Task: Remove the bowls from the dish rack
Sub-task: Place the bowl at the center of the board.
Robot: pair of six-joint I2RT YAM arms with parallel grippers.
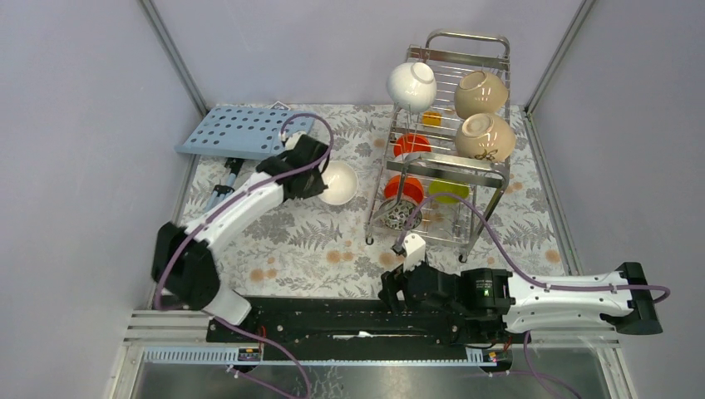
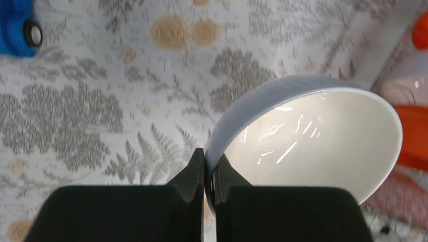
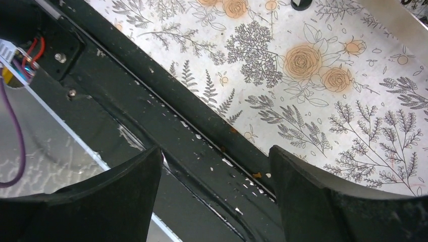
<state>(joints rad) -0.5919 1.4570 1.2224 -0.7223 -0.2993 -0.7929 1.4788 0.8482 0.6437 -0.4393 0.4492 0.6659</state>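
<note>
My left gripper (image 1: 320,179) is shut on the rim of a glossy white bowl (image 1: 339,183), just left of the dish rack (image 1: 441,166). The left wrist view shows the bowl (image 2: 313,141) tilted above the floral mat, its rim pinched at my gripper (image 2: 210,169). On the rack's top tier sit another white bowl (image 1: 411,85) and two cream-beige bowls (image 1: 480,93) (image 1: 485,137). Below are orange-red bowls (image 1: 411,146) (image 1: 402,188), a lime-green bowl (image 1: 448,190) and a speckled bowl (image 1: 400,215). My right gripper (image 1: 392,288) is open and empty at the near edge, over the black base rail (image 3: 212,151).
A flat light-blue perforated board (image 1: 245,131) lies at the back left. A small blue block (image 2: 17,27) shows at the top left of the left wrist view. The floral mat (image 1: 299,241) covers the table between the arms and the rack.
</note>
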